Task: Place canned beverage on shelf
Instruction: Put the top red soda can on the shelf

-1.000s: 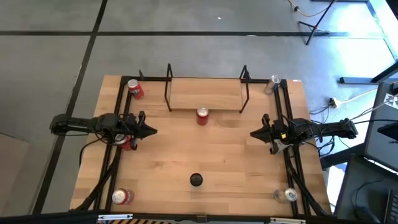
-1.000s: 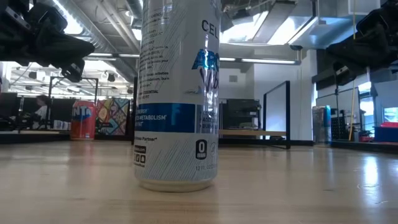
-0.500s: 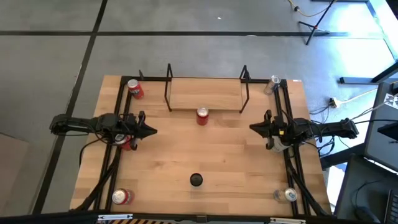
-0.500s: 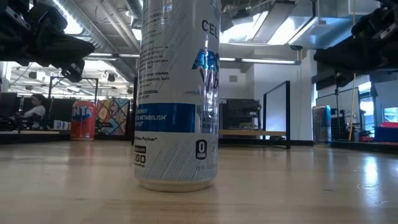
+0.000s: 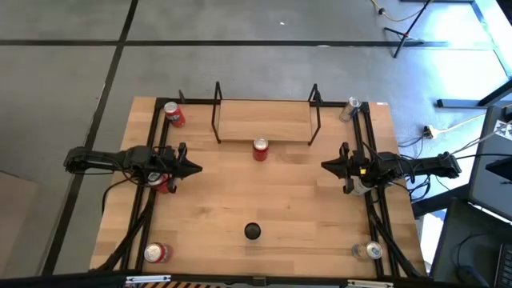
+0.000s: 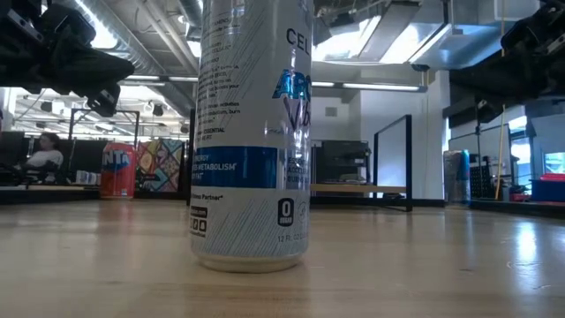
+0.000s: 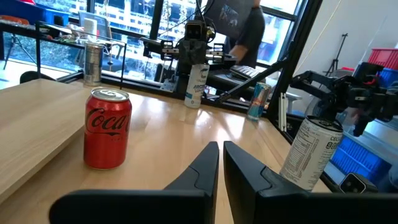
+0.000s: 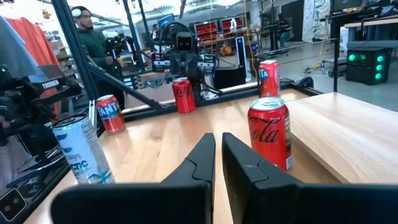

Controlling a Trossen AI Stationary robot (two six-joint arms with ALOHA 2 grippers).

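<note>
A red Coca-Cola can [image 5: 260, 150] stands upright on the table just in front of the shelf [image 5: 264, 120], a low light-wood board with black wire ends at the table's far side. It shows in both wrist views, as the can [image 7: 107, 127] and the can [image 8: 269, 130]. A white-and-blue can [image 5: 252, 232] stands near the front edge and fills the low view as the can [image 6: 252, 132]. My left gripper [image 5: 196, 168] is shut and empty at the left, pointing level toward the middle. My right gripper [image 5: 324, 166] is shut and empty at the right, facing it.
More cans stand along the table's sides: red ones at the far left [image 5: 174, 114], under my left arm [image 5: 164, 182] and at the near left [image 5: 156, 253]; silver ones at the far right [image 5: 350, 108] and near right [image 5: 368, 251]. Black frame rails run along both sides.
My right gripper has swung its tip a little toward the table's far edge, staying shut and level. The cans and my left arm have kept still.
</note>
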